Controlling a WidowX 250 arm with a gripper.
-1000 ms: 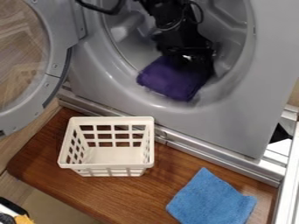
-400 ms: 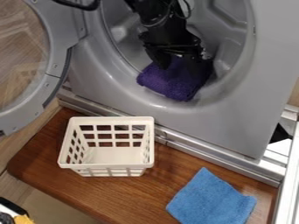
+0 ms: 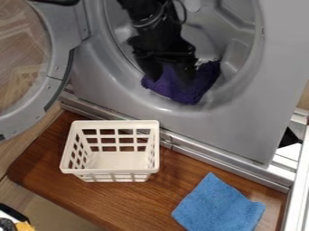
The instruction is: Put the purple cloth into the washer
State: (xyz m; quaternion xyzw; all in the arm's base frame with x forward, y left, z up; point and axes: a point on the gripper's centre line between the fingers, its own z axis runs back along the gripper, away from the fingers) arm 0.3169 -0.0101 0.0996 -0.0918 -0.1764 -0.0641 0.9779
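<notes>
Hidden parts: the far side of the purple cloth is covered by the black gripper; where the fingertips meet the cloth is dark and hard to make out.
Cut off: the washer runs past the far and right edges, the round door past the left edge, and the blue cloth past the near edge. A dark object with a yellow patch pokes in at the near left corner, too little of it to name.
Gripper: over the cloth at the washer's mouth, fingers spread apart, their grip released.
Purple cloth: bunched on the near lip of the round opening.
Door: swung open to the left.
Basket: a white plastic basket stands upright on the brown wooden board, near side, left of the blue cloth.
Rail: a metal rail runs between washer and board.
In the way: the arm crosses the opening from the far side.
</notes>
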